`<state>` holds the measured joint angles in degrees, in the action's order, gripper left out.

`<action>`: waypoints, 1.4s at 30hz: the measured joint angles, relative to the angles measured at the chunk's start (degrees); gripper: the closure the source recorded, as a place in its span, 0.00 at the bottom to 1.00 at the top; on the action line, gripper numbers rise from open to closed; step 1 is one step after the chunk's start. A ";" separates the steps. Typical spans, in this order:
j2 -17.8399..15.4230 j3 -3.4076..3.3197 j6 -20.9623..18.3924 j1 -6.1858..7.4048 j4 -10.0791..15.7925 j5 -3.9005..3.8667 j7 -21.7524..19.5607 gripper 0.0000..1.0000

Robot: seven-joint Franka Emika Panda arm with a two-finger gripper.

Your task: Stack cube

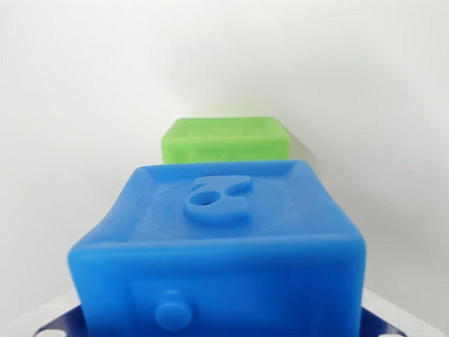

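Wrist view: a blue cube (224, 260) fills the lower frame close to the camera, slightly tilted, its top face bearing a raised shape with a small hole and its near face a round stud. Behind it, just right of centre, a green cube (226, 140) sits on the white counter (70, 105), apart from the blue one. Dark-blue shapes at both bottom corners flank the blue cube; jaws' state: cannot tell.

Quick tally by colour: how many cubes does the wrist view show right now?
Blue cube: 1
Green cube: 1
Total: 2
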<state>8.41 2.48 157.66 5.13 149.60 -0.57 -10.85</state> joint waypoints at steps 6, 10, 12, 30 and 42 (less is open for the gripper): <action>1.82 -0.06 1.70 0.00 -0.11 -0.18 -0.14 1.00; 2.81 -0.11 2.61 0.01 -0.18 -0.31 -0.21 1.00; 3.30 -0.14 3.06 0.03 -0.23 -0.38 -0.24 1.00; 5.59 -0.45 5.08 0.27 -0.54 -0.59 -0.37 0.00; 5.59 -0.50 5.10 0.33 -0.56 -0.59 -0.38 0.00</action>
<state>14.00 1.99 162.76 5.46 149.04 -1.16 -11.23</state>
